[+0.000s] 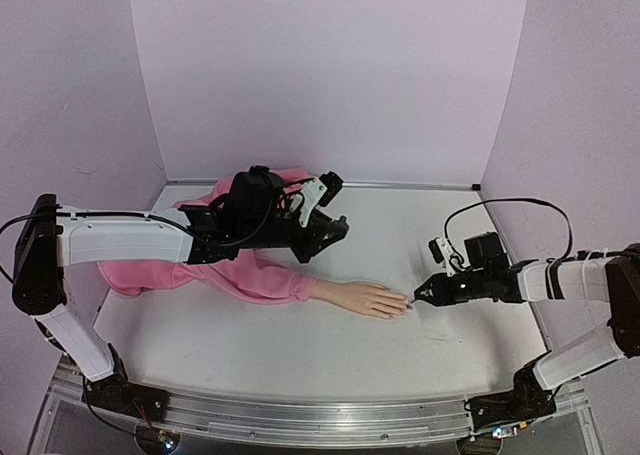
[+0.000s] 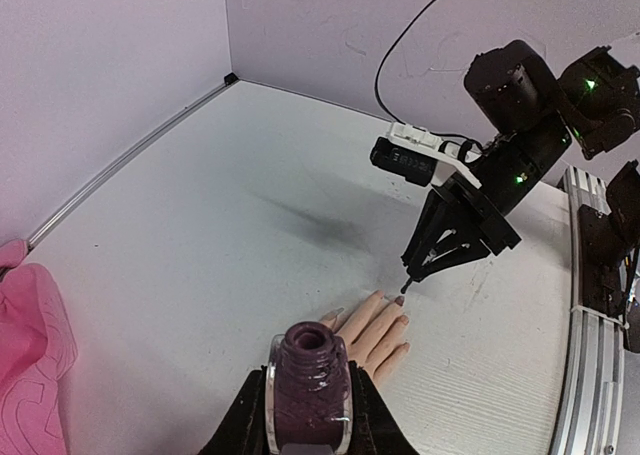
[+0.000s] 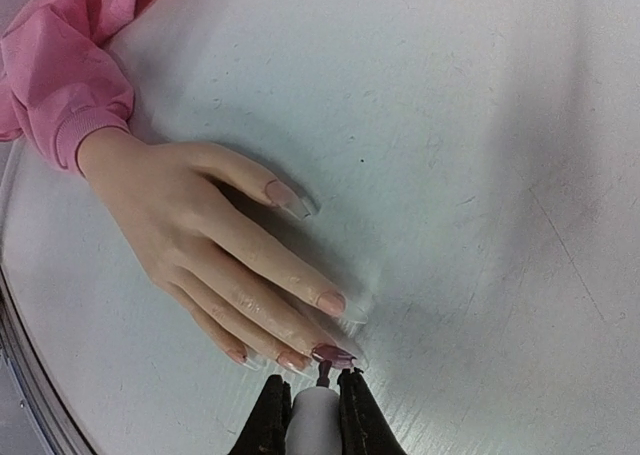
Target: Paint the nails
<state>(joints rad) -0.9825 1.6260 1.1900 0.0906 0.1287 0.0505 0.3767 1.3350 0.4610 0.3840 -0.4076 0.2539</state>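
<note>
The nails point(image 3: 331, 302) are found at the fingertips of a mannequin hand point(image 3: 190, 225) that is laid palm down near the middle of the desk point(image 1: 300, 345), somewhat closer to the near edge than the far one, with the fingers pointed toward the right edge. One nail is seen coated in a glossy dark plum lacquer. The neighbouring nails look skin-toned to pale pink, though the two lowest in the right wrist view are too small for their colour to be told with certainty.

A thin brush point(image 3: 324, 372) is set against the lacquered nail. Its stem is carried by a white cap point(image 3: 315, 430), and this cap is clamped between the fingers of the right gripper point(image 3: 312, 405), whose jaws are drawn in narrowly around it. The gripper is lowered at the fingertips from the side of the right edge.

The wrist is covered by a pink sleeve point(image 1: 255, 275), which is trailed and bunched toward the far left corner. Over the sleeve, well apart from the hand, the left gripper point(image 2: 310, 425) is held. Its jaws are closed around a polish bottle point(image 2: 310, 375), which is kept upright, uncapped, and dark plum inside
</note>
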